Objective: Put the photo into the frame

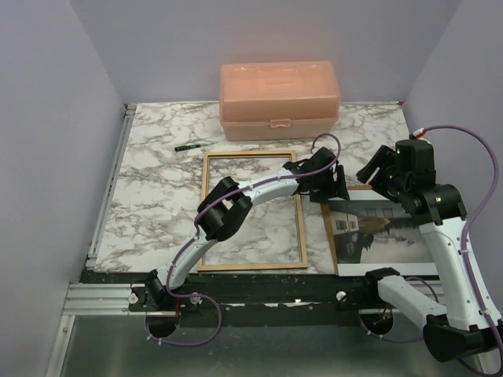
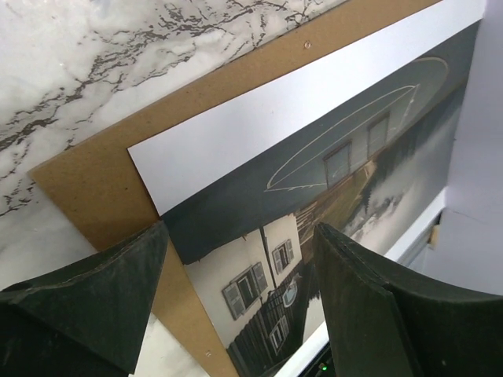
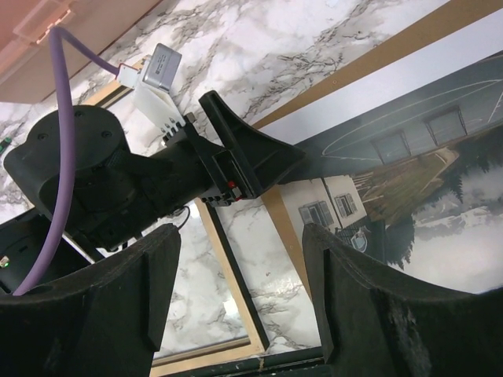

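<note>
Two arms meet just right of the thin rectangular picture frame point(image 1: 203, 212), which lies light-wood side up on the marbled bench point(image 1: 149, 181). From above, the large glossy landscape photo point(image 1: 385, 236) lies face up just right of the frame, apart from it, on a brown fibreboard backing panel point(image 1: 330, 236). The left end effector point(image 1: 328, 187) hangs over the photo's corner nearest the frame. The right end effector point(image 1: 383, 174) hovers just beyond, further from the frame.

Left wrist view: dark fingers point(image 2: 118, 298) spread wide, holding nothing, straddling the photo's white-bordered corner. I judge the step to be picking up the print alone. One fingertip should slide under the paper edge, not under the panel, and close gently to avoid creasing.

Right wrist view: its jaws also stand wide and empty, high up beyond the left end effector. It could pin the panel while the left lifts.
</note>
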Available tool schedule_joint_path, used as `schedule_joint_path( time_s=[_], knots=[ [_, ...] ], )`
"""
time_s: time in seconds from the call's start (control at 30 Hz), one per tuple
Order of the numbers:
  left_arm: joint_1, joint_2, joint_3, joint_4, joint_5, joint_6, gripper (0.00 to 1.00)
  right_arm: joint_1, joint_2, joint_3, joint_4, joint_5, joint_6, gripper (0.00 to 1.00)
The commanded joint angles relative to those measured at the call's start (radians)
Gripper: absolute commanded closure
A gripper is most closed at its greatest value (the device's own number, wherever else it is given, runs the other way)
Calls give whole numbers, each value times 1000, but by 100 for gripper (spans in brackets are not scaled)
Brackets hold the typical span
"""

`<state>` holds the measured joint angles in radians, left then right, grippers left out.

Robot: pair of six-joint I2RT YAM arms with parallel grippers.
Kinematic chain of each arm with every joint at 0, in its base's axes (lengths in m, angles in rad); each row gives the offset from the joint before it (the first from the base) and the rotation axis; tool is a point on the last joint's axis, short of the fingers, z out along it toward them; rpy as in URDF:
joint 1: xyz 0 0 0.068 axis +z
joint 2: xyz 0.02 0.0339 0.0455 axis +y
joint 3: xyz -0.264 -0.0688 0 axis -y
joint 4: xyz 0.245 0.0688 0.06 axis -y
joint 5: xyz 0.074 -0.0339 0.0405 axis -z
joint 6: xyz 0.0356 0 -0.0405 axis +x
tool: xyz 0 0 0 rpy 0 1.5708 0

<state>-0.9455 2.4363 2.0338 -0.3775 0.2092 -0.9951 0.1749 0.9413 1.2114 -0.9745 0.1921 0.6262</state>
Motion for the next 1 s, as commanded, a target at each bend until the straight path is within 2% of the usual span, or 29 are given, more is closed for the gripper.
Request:
schedule_joint_path(
  time_s=[0.0,0.67,0.8,0.9,0.97],
  knots=[
    [-10,-16,-140,166,103,-66,24,-5,-10,-12,-12,-19,-13,30],
    [-50,-95,-325,470,220,-134,29,-5,-23,-25,-1,-55,-4,30],
    [-47,-157,-376,402,140,-78,30,-4,-23,-21,-4,-62,-5,30],
    [-38,-196,-383,272,103,-33,26,-5,-27,-19,-7,-61,-4,30],
    [-41,-222,-422,265,102,-28,25,-5,-27,-22,-2,-74,-2,30]
  ],
)
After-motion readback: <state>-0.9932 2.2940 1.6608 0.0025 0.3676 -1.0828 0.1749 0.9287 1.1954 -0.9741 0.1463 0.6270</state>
